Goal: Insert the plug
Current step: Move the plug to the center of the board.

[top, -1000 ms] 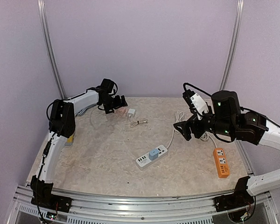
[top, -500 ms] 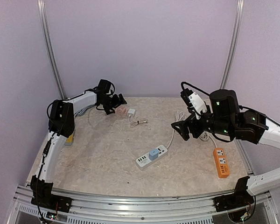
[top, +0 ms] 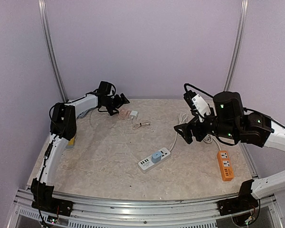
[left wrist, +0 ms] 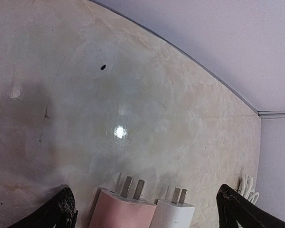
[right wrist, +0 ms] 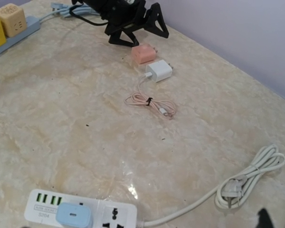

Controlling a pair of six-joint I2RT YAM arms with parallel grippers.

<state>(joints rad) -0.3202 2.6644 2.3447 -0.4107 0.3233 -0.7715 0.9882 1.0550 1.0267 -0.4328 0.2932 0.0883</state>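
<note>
Where the top view shows the marbled surface (top: 99, 156), left pincer (top: 121, 105) and right pincer (top: 184, 133) stand spread, the left beside the boxy pink plug (top: 125, 113) and white plug (top: 133, 114). Left wrist: their flat metal prongs lie between black fingertips (left wrist: 57, 216). Right wrist: the slim white power strip (right wrist: 42, 206) lies well apart.

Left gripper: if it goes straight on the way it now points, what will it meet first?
Probably the pink charger, lying just ahead between the open fingers of the left gripper; the white charger sits right beside it. The gap to it is unclear.
</note>
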